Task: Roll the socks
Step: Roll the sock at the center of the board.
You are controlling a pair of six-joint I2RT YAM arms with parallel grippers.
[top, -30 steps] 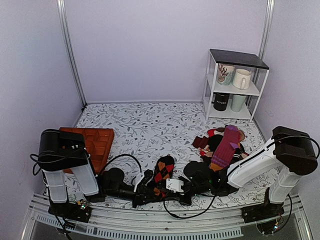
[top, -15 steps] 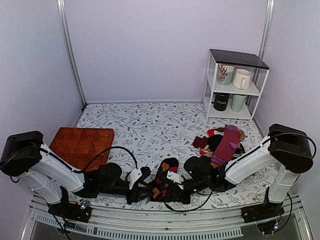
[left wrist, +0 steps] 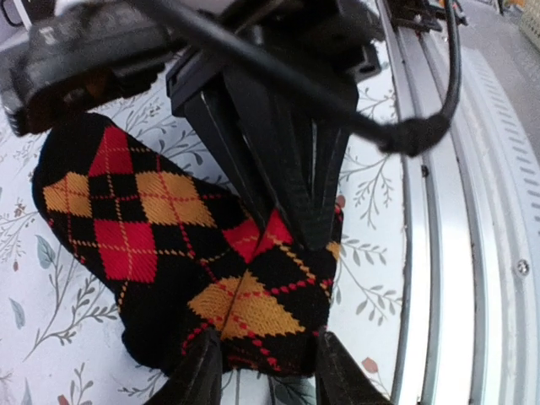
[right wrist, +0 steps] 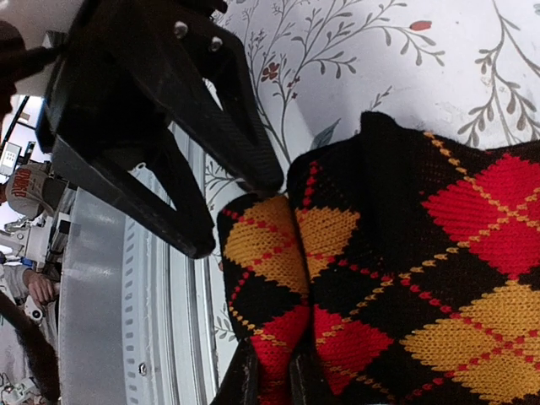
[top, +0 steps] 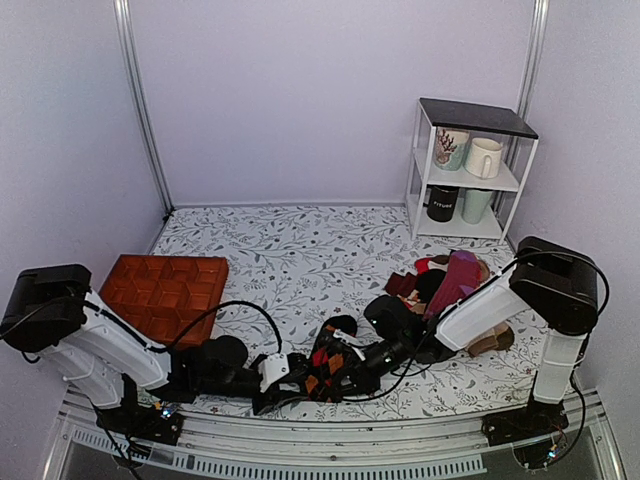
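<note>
The black argyle socks (top: 326,352) with red and orange diamonds lie bunched near the table's front edge, between my two grippers. My right gripper (top: 345,368) is shut on a pinched fold of the socks (right wrist: 439,278); its fingertips (right wrist: 246,381) close on red knit at the bottom of the right wrist view. My left gripper (top: 285,385) is open. In the left wrist view its fingers (left wrist: 199,371) straddle the near end of the socks (left wrist: 143,219). The right gripper's black fingers (left wrist: 287,169) press into the socks from above there.
An orange-brown compartment tray (top: 165,290) lies at the left. A pile of other socks (top: 450,285), purple and maroon, lies at the right. A white shelf with mugs (top: 470,170) stands at the back right. The metal rail (left wrist: 472,253) runs just beside the socks.
My left arm has come down from a folded pose and stretched low along the front edge to the socks. My right gripper has turned in place, and the socks are more bunched.
</note>
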